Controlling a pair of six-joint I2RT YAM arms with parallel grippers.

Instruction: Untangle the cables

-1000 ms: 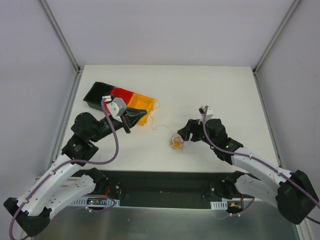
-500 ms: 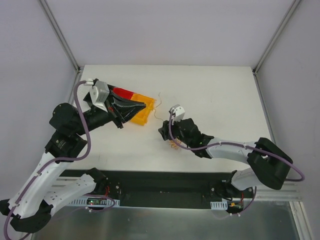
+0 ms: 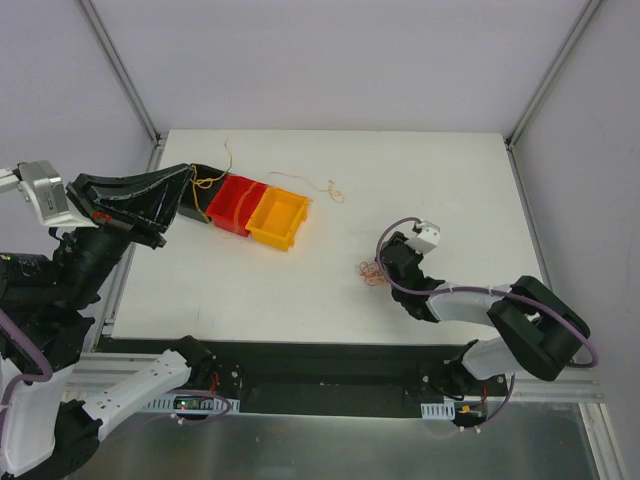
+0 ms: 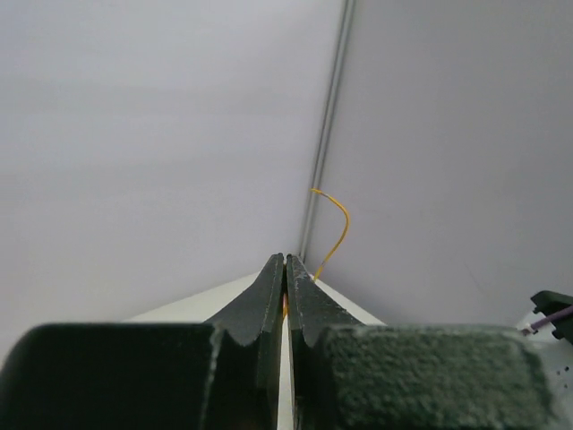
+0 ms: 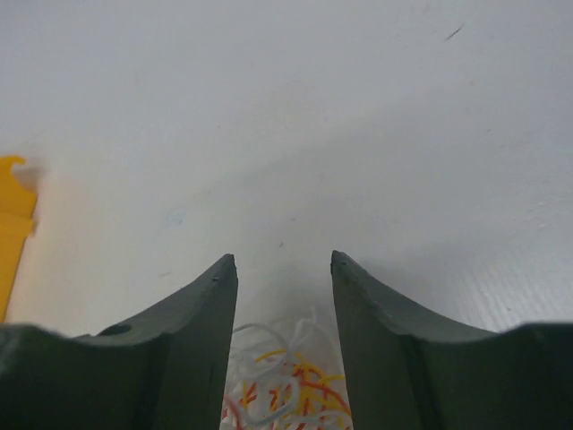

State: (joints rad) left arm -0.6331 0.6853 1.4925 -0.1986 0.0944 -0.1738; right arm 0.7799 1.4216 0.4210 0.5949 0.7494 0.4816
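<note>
Three plastic bins stood side by side on the white bench (image 3: 430,170) near its far left corner: a black bin (image 3: 196,207), a red bin (image 3: 232,203) and a yellow bin (image 3: 278,217). A loose tan strand (image 3: 322,187) lay just beyond the yellow one. A small tangle of thin cables (image 3: 371,271), orange and whitish, sat well apart to the right.

1. Tangle (image 3: 372,271): curly little knot of orange, white and reddish wires, flat on the table (image 3: 450,180).
2. Tan strand (image 3: 322,186) lies loose farther back, curled at one end.
3. Yellow strand (image 4: 344,231) sticks up, pinched in the left gripper (image 4: 286,260).
</note>
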